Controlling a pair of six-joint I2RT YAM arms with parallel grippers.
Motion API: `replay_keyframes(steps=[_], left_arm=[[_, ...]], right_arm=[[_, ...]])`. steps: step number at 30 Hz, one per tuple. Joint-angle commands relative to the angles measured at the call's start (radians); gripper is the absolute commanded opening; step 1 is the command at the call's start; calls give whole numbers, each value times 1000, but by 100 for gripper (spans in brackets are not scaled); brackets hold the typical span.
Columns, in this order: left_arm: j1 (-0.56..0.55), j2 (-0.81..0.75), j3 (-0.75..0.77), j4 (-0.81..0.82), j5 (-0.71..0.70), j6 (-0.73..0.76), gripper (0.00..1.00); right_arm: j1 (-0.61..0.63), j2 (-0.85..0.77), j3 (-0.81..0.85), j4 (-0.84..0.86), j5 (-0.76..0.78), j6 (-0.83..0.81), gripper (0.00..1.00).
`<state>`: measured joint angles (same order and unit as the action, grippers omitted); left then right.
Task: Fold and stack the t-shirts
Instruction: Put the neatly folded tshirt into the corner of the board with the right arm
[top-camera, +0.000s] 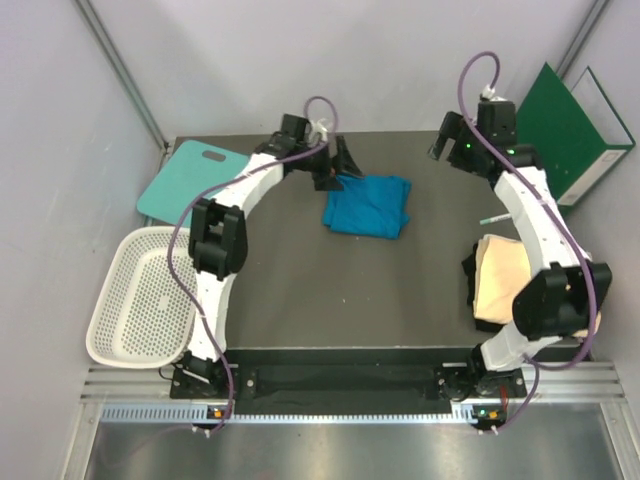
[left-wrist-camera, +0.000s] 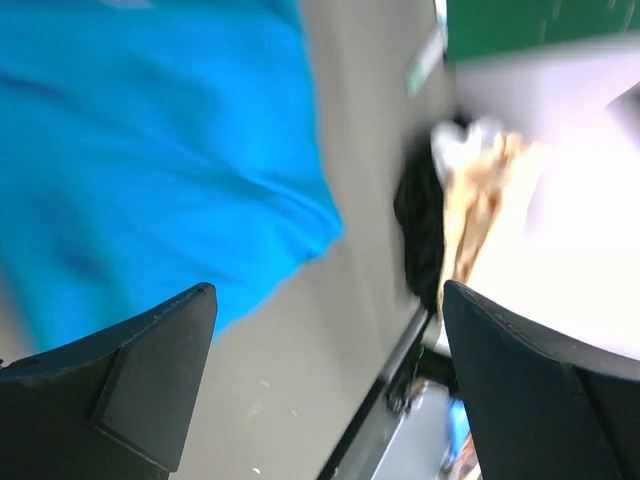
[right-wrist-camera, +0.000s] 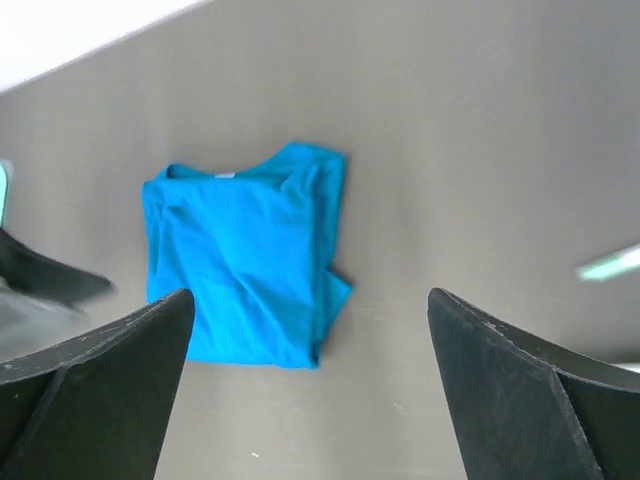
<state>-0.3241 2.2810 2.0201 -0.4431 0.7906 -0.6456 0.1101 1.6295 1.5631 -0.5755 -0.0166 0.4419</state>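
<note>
A bright blue t-shirt (top-camera: 367, 205) lies folded into a rough rectangle on the dark table, back of centre. In the right wrist view the blue t-shirt (right-wrist-camera: 245, 265) lies flat below and ahead of the fingers. My left gripper (top-camera: 335, 165) hovers at the shirt's back-left corner, open, with nothing between its fingers; its view is blurred, with the blue t-shirt (left-wrist-camera: 150, 160) beyond the left gripper (left-wrist-camera: 328, 290). My right gripper (top-camera: 450, 140) hangs raised to the shirt's right, open and empty, as the right gripper (right-wrist-camera: 310, 295) shows. A cream t-shirt (top-camera: 500, 280) lies bundled at the right edge, partly under the right arm.
A teal board (top-camera: 195, 180) with a handle hole lies at the back left. A white mesh basket (top-camera: 140, 295) stands off the table's left edge. A green folder (top-camera: 570, 130) leans at the back right. Dark cloth (top-camera: 470, 270) sits beside the cream bundle.
</note>
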Motion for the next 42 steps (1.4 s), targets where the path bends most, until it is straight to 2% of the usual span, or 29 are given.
replay_keyframes(steps=[1, 5, 7, 10, 11, 16, 19, 27, 34, 35, 37, 40, 41, 42], left_arm=[[-197, -26, 46, -175, -16, 159, 99], [-268, -34, -1, -203, -51, 136, 99], [-274, -69, -46, -191, -66, 121, 99], [-264, -150, -171, -152, -103, 113, 99], [-257, -167, -211, -149, -114, 110, 99], [-161, -288, -314, -129, -152, 41, 99], [-66, -339, -368, -103, -151, -9, 99], [68, -368, -307, -164, -154, 43, 99], [86, -367, -319, -141, -114, 32, 99], [88, -359, -317, -140, -110, 31, 99], [88, -354, -317, -138, -103, 27, 99], [89, -350, -311, -138, -96, 23, 99], [91, -350, -310, -138, -96, 26, 99], [94, -348, -307, -137, -94, 26, 99]], right_arm=[[-7, -94, 81, -226, 161, -126, 100], [16, -148, 13, -377, 249, -166, 100], [43, -178, -81, -431, 306, -161, 100], [137, -191, -216, -477, 478, -123, 100], [204, -188, -248, -480, 566, -102, 100], [409, -27, -331, -619, 809, 84, 100], [473, 71, -318, -658, 843, 130, 100], [474, 389, -301, -708, 940, 202, 100], [312, 478, -368, -676, 1026, 267, 100], [294, 493, -361, -675, 1027, 259, 96], [242, 549, -338, -721, 1044, 320, 96], [191, 572, -324, -742, 1043, 336, 77], [178, 567, -327, -730, 1035, 330, 56], [171, 550, -330, -715, 1029, 296, 44]])
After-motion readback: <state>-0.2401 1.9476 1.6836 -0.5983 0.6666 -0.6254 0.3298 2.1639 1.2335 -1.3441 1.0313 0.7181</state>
